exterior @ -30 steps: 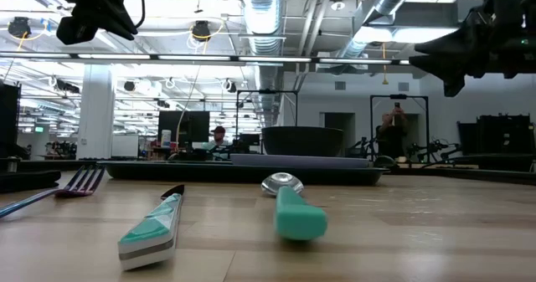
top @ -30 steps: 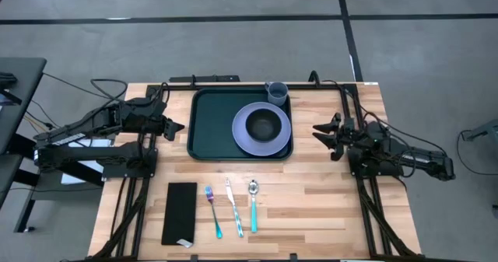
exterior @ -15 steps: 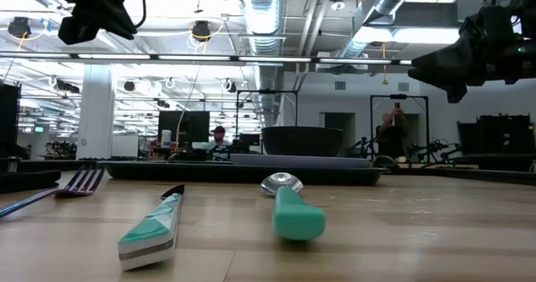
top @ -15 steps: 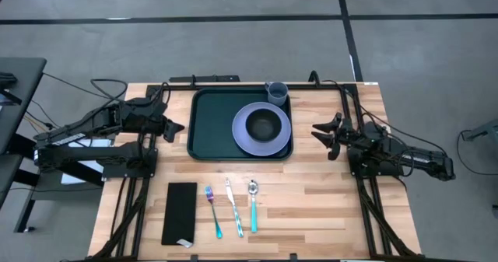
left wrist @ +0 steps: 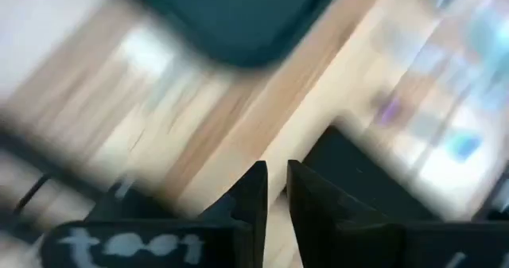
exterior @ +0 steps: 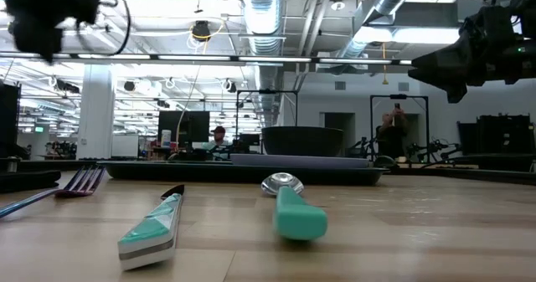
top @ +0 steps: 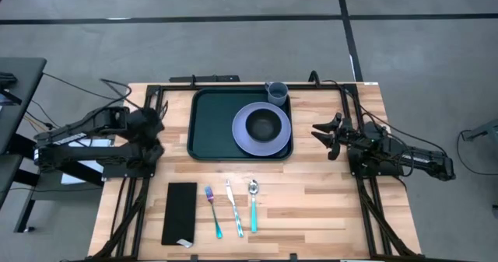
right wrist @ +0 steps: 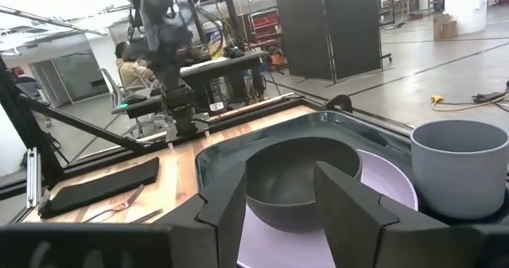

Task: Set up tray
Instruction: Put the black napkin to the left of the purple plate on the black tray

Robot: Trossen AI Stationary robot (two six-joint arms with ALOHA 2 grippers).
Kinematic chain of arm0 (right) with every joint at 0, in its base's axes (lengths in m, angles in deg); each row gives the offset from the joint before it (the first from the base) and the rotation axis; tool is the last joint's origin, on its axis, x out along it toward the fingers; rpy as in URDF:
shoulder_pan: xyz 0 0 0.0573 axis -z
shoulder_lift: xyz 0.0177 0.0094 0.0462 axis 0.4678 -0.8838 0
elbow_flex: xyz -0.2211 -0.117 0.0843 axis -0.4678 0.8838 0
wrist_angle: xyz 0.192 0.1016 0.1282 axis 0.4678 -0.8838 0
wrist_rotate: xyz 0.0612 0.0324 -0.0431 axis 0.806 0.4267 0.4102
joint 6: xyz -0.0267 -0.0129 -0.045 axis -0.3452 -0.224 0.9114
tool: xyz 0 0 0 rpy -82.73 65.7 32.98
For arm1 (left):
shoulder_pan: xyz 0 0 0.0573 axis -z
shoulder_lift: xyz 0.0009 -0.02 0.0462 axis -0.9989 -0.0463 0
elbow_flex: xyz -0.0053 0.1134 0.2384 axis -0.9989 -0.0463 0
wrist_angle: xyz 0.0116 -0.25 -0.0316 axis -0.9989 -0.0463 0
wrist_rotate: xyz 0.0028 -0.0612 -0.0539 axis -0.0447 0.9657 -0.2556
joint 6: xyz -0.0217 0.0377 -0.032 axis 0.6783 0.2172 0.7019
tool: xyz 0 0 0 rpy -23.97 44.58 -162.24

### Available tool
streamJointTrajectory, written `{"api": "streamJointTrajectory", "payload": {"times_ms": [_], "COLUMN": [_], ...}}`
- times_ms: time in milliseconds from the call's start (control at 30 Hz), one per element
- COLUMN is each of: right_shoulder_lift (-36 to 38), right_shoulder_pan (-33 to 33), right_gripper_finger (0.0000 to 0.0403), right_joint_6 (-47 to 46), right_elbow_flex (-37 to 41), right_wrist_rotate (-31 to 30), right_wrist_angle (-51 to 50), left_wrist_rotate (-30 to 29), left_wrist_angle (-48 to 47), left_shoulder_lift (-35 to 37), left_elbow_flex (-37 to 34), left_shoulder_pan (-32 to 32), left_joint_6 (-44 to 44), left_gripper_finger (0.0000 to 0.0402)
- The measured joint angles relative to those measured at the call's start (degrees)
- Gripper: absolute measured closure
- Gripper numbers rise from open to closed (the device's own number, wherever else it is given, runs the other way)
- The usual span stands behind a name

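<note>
The dark green tray [top: 210,126] lies flat at the table's far middle. On its right half sits a purple plate [top: 238,130] with a dark bowl [top: 264,125] in it, and a grey-blue cup [top: 277,92] stands at the tray's far right corner. My right gripper [top: 320,134] hovers open just right of the tray, pointing at the bowl [right wrist: 294,176] and the cup [right wrist: 461,165]. My left gripper [top: 154,143] hangs shut above the table, left of the tray. Its wrist view is blurred and shows the fingers [left wrist: 254,196] close together over bare wood.
A narrow black flat rectangle [top: 180,213] lies near the near left edge. To its right lie a fork [top: 213,211], a knife [top: 233,207] and a teal-handled spoon [top: 253,207]. Bare wood lies between them and the tray. People show in the room beyond.
My left gripper has swung away from the tray's left edge, drawing back toward the table's left and turning toward the near edge, fast enough to blur its wrist view. My right gripper has edged slightly toward the tray and a little lower. Nothing on the table has moved.
</note>
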Motion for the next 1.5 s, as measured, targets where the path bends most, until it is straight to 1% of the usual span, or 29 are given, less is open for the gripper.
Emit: {"api": "streamJointTrajectory", "payload": {"times_ms": [67, 200, 233, 300, 400, 500, 567, 633, 667, 800, 867, 967, 1100, 1167, 1300, 1500], "right_shoulder_lift": [0.0, 0.0, 0.0, 0.0, 0.0, 0.0, 0.0, 0.0, 0.0, 0.0, 0.0, 0.0, 0.0, 0.0, 0.0, 0.0], "right_shoulder_pan": [0.0, 0.0, 0.0, 0.0, 0.0, 0.0, 0.0, 0.0, 0.0, 0.0, 0.0, 0.0, 0.0, 0.0, 0.0, 0.0], "right_gripper_finger": [0.0261, 0.0261, 0.0261, 0.0263, 0.0264, 0.0262, 0.0261, 0.0262, 0.0262, 0.0264, 0.0264, 0.0262, 0.0262, 0.0263, 0.0266, 0.0264], "right_joint_6": [0.0, -0.1, -0.1, -0.1, -0.1, -0.1, -0.1, -0.1, -0.1, -0.1, -0.1, -0.1, 0.0, 0.0, 0.0, 0.0], "right_elbow_flex": [0.0, 0.0, 0.0, 0.0, 0.0, 0.0, 0.0, 0.0, 0.0, 0.0, 0.0, 0.0, 0.0, 0.0, 0.0, 0.0], "right_wrist_rotate": [0.0, 0.0, 0.0, -0.1, 0.0, 0.0, 0.0, 0.0, 0.0, 0.0, 0.0, 0.0, 0.0, 0.0, 0.0, 0.0], "right_wrist_angle": [0.0, 0.0, 0.0, 0.0, 0.0, 0.0, -0.1, 0.0, -0.1, -0.1, -0.1, -0.1, -0.1, -0.1, -0.1, -0.1], "left_wrist_rotate": [1.0, 7.0, 7.5, 7.1, 6.1, 8.9, 10.4, 9.9, 8.7, 1.5, -0.8, -2.2, -5.2, -5.4, -2.2, 0.1], "left_wrist_angle": [-3.9, -4.7, -5.8, -3.4, -1.2, 2.2, 4.9, 7.0, 7.7, 9.9, 10.8, 13.4, 15.5, 17.7, 22.6, 26.9], "left_shoulder_lift": [-0.2, 0.0, -0.4, -1.5, -2.5, -4.8, -6.9, -8.8, -10.0, -15.5, -18.6, -24.0, -31.6, -35.1, -40.4, -44.7], "left_elbow_flex": [-0.8, -5.7, -4.9, -4.7, -5.5, -6.4, -6.4, -6.4, -6.4, -6.4, -6.4, -6.4, -6.4, -6.4, -6.4, -6.4], "left_shoulder_pan": [0.0, 0.1, 0.2, 0.7, 1.8, 4.1, 6.9, 10.4, 12.2, 19.9, 23.1, 27.2, 30.3, 30.7, 30.7, 31.0], "left_joint_6": [-4.1, -9.4, -10.2, -11.9, -12.2, -9.0, -5.7, -2.5, -0.7, 2.9, 3.2, 2.7, 1.5, 1.0, -0.7, -2.2], "left_gripper_finger": [0.0364, 0.0362, 0.0360, 0.0355, 0.0337, 0.0313, 0.0298, 0.0287, 0.0283, 0.0279, 0.0279, 0.0279, 0.0279, 0.0279, 0.0279, 0.0279]}}
